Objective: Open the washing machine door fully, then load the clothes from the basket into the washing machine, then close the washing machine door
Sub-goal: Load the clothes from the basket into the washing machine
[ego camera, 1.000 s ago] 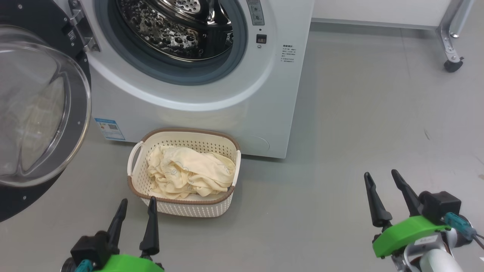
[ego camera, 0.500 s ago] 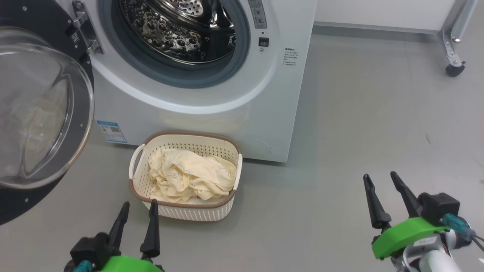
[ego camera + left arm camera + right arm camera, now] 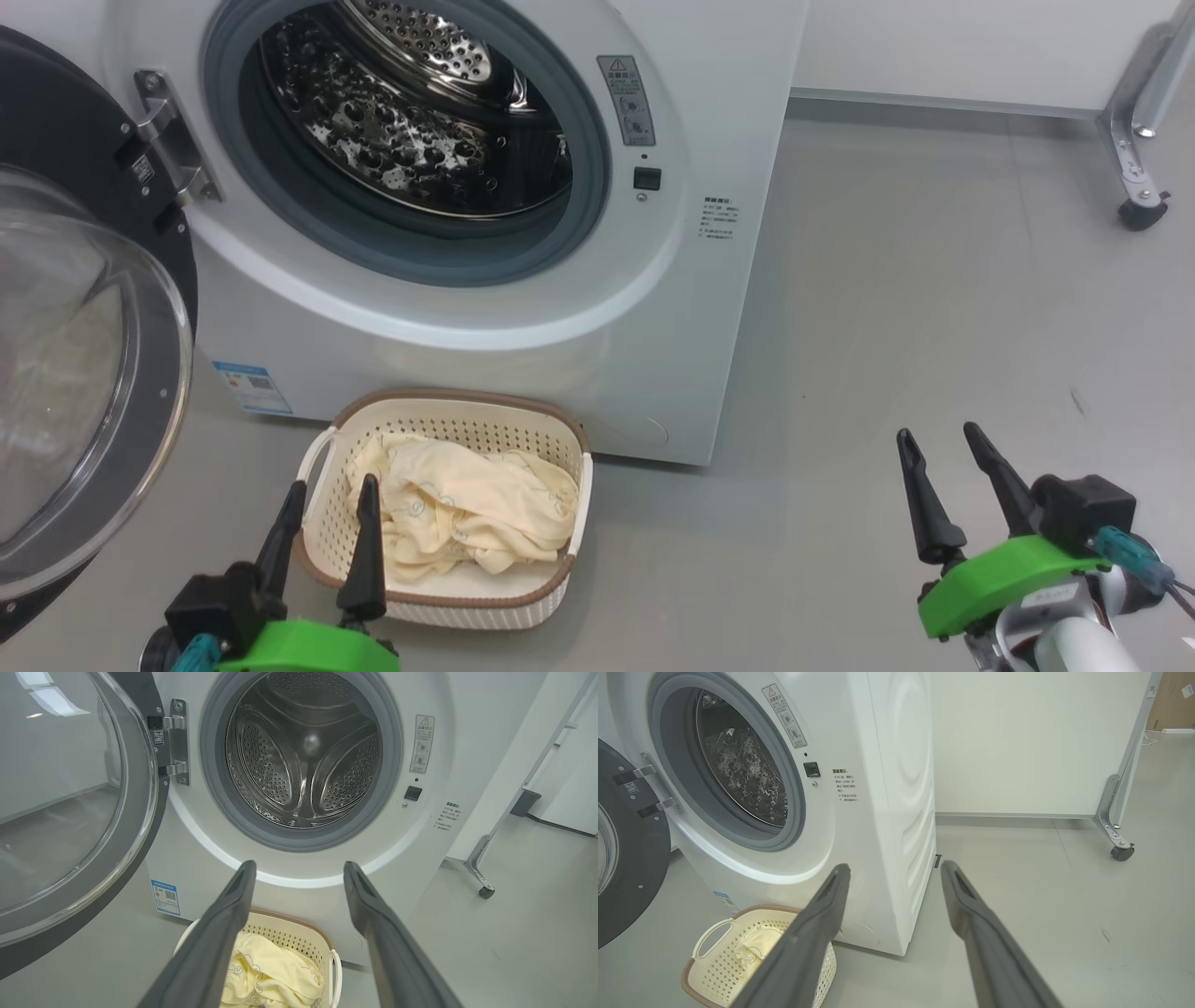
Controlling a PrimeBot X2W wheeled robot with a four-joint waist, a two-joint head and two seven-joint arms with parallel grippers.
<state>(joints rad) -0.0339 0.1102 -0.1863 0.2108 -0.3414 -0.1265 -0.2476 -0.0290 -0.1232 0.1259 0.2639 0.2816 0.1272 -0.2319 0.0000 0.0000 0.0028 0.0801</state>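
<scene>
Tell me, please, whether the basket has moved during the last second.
No. The basket keeps its place below the washing machine, right of its blue label; the head camera moved instead.

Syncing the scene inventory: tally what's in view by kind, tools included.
washing machine: 1
washing machine door: 1
basket: 1
clothes heap, garment count unclear: 1
tools: 2, left tool, right tool
Total: 6

A: What changed in the last second?
B: The head view has swung. The washer (image 3: 467, 355) and basket (image 3: 448, 399) sit lower in it, and more of the drum (image 3: 411, 140) shows.
A: And the arms?
B: The left pincer (image 3: 333, 483) now overlaps the basket's near-left rim. Before, it stood short of it.
</scene>
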